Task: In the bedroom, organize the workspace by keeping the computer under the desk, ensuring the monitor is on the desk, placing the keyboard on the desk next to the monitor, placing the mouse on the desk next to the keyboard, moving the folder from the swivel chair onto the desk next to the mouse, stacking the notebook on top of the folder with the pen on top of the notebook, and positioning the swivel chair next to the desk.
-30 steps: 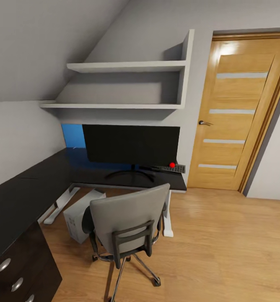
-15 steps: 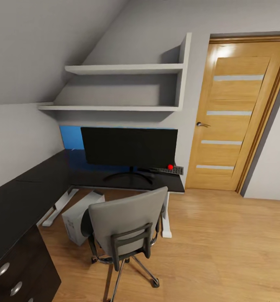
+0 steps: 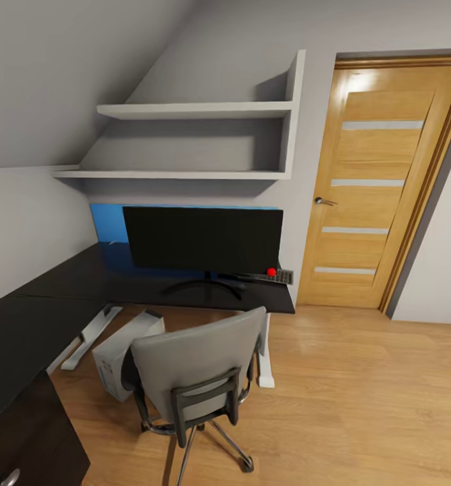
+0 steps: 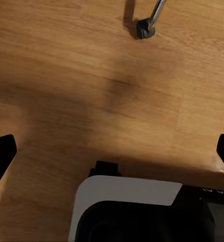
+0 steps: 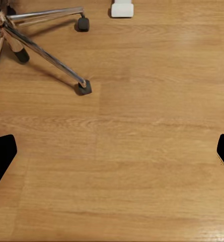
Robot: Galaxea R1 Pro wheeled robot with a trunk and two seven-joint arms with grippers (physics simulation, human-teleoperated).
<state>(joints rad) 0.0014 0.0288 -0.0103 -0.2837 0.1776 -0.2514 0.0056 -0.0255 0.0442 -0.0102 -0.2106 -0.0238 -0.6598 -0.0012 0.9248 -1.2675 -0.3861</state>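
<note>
The black desk (image 3: 63, 297) runs along the left wall and turns under the shelves. On it stands the monitor (image 3: 202, 239), and the keyboard (image 3: 274, 275) lies at its right end. The computer (image 3: 121, 351) sits on the floor under the desk. The swivel chair (image 3: 198, 364) stands in front with its back toward me, hiding its seat. Folder, notebook, pen and mouse are out of view. My left gripper (image 4: 112, 151) and right gripper (image 5: 112, 151) hang open over bare wooden floor, a chair castor (image 5: 84, 86) ahead of the right one.
Two white wall shelves (image 3: 192, 142) hang above the desk, and a blue panel (image 3: 107, 223) sits behind the monitor. A wooden door (image 3: 381, 182) stands closed at the right. Open floor lies right of the chair. The desk's white leg (image 3: 266, 358) stands beside the chair.
The whole head view has shifted, so the camera has moved; desk, monitor and chair sit a little further left and lower. None of the things has moved.
</note>
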